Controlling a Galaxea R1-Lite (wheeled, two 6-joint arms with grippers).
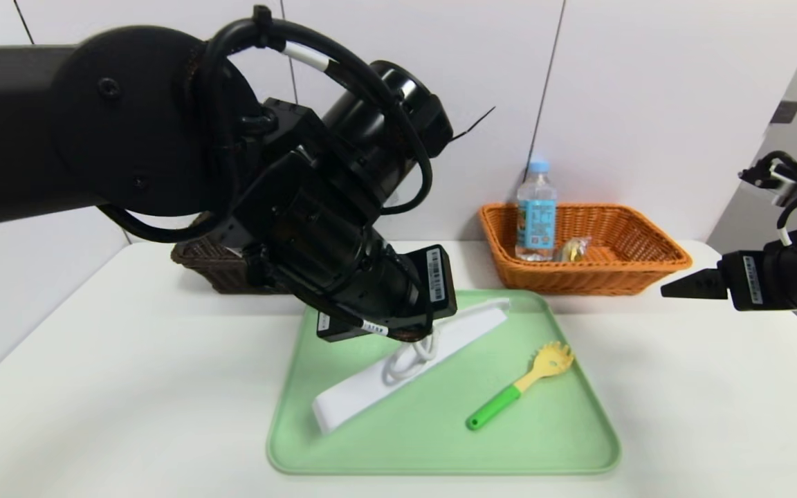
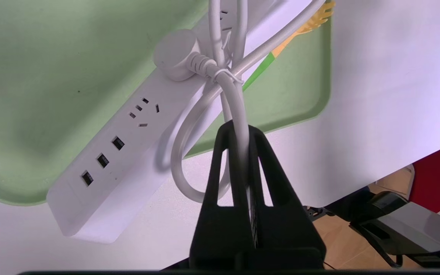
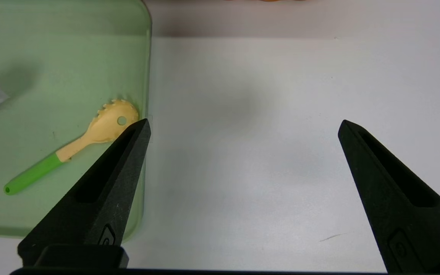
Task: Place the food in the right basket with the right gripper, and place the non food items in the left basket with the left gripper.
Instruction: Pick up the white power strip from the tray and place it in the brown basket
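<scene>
My left gripper (image 2: pixel 237 128) is shut on the white cord (image 2: pixel 239 103) of the power strip (image 1: pixel 371 391), above the green tray (image 1: pixel 440 443). The strip (image 2: pixel 128 152) hangs slanted from its cord and appears raised a little off the tray. The yellow pasta spoon with the green handle (image 1: pixel 519 384) lies on the tray's right side. The water bottle (image 1: pixel 535 214) stands in the orange right basket (image 1: pixel 634 273), with a wrapped snack (image 1: pixel 573 249) beside it. The dark left basket (image 1: pixel 208 266) is mostly hidden behind my left arm. My right gripper (image 1: pixel 675 287) hovers open and empty over the table, right of the tray.
The white table (image 1: pixel 94 387) runs to a white wall behind the baskets. In the right wrist view the pasta spoon (image 3: pixel 90 141) lies just inside the tray's edge (image 3: pixel 145 114), close to one fingertip (image 3: pixel 136 137). A red chair (image 2: pixel 437 175) stands beyond the table's edge.
</scene>
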